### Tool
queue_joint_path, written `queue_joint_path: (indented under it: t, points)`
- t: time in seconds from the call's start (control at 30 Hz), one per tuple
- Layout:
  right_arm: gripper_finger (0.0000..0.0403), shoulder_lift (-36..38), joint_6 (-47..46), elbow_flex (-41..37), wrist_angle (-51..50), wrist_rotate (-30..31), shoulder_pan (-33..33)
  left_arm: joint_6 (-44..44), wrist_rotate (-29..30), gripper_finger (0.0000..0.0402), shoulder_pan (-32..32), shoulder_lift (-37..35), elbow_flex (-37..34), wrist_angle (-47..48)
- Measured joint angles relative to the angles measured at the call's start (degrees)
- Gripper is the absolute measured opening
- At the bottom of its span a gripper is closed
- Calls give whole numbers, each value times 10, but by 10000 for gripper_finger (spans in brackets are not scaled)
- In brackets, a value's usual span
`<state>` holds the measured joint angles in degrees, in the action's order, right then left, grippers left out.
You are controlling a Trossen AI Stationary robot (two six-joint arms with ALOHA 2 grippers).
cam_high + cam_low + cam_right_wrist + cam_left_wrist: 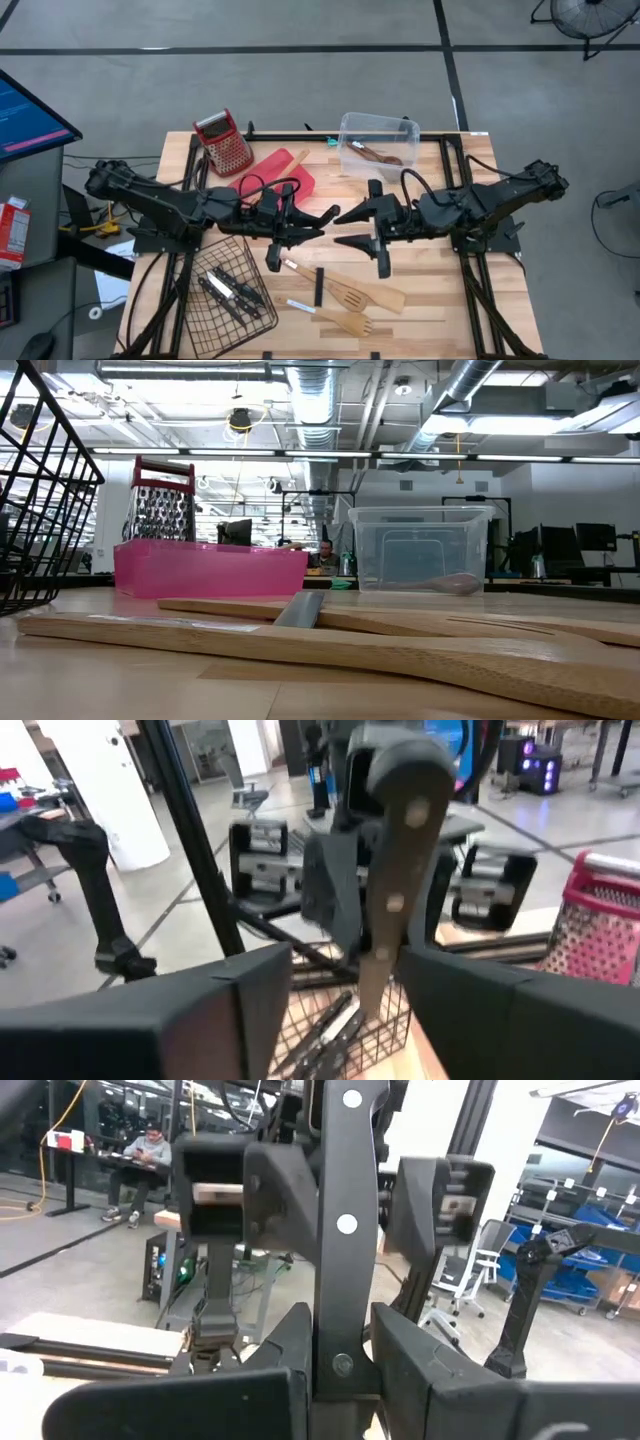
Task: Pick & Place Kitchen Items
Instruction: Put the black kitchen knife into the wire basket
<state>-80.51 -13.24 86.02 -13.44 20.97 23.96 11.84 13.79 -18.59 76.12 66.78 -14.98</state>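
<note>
My left gripper (320,222) hangs over the table's middle, shut on a black-handled knife (338,1230) with three bright rivets. The knife's blade is hidden. My right gripper (352,228) faces it from the right, open. In the right wrist view its fingers stand on either side of the knife's handle (395,890), and I see no touch. A black wire basket (232,290) at the front left holds several knives (225,290). Two wooden slotted turners (352,296) and a small black bar lie flat on the table in front of the grippers. My left gripper pinches the knife between its two fingers near the handle's end by the last rivet (343,1367). The fingers come level from the table's left. The handle sticks out beyond them toward my right gripper. The knife is lifted clear of the table.
A clear plastic bin (378,140) with a wooden spoon inside stands at the back. A red-topped box grater (226,142) and a flat red tray (282,170) stand at the back left. Cables run along the arms. People sit in the room beyond the table.
</note>
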Motion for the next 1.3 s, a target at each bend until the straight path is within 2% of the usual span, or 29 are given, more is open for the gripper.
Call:
queue_joint_path:
  t: [0.17, 0.47, 0.63, 0.77, 0.87, 1.3]
  points:
    - [229, 25, -26, 0, -52, 6, 16, 0, 15, 49, 0, 0, 0, 9]
    - [202, 50, -71, 0, -161, 50, 51, 8, 59, 49, 0, 0, 0, 41]
    - [181, 44, -171, -1, -289, 51, 64, 38, 106, 49, 0, 0, 0, 62]
    - [169, 22, -275, -1, -398, 76, 76, 65, 173, 49, -7, 1, 0, 89]
    - [162, 1, -333, -1, -453, 91, 84, 81, 201, 49, -15, 1, 0, 114]
    - [134, -74, -431, -1, -492, 90, 122, 242, 285, 49, -93, -20, -1, 276]
